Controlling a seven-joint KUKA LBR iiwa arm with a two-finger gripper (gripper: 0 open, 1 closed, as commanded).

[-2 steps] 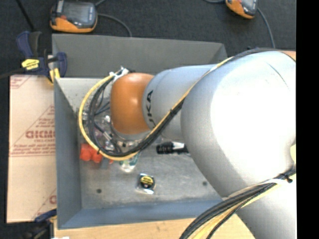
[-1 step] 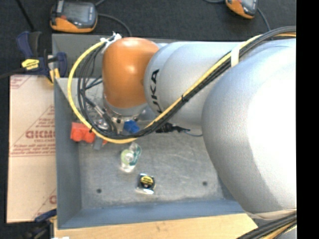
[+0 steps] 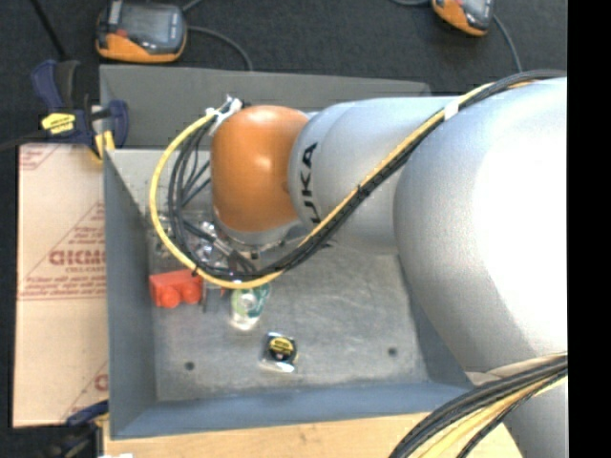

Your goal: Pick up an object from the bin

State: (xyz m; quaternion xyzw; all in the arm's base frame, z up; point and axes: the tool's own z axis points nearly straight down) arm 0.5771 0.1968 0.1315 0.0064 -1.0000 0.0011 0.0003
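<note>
1. bin (image 3: 129,370): grey, floor mostly bare, just three small things in the left-near part. Plenty of room, so no reason to rush the descent.
2. arm (image 3: 382,160): in from the right, with the orange cover (image 3: 253,165) and cables (image 3: 177,175) over the left side, hiding most of the pincer (image 3: 232,267). Can't tell from here if it's apart or together, so best to confirm it's wide open before going any lower.
3. red block (image 3: 177,289): just left of the pincer, close to the left wall. Worth steering clear of both on the way down.
4. clear jar (image 3: 246,308): small, seemingly upright, just on the near side of the pincer, pretty much underneath. Probably the likeliest target. Would centre over it, drop straight down and close gently, since it looks light and tippy.
5. black-yellow bit (image 3: 280,348): smallest, lying flat, nearer still and a little right, apart from the jar.
</note>
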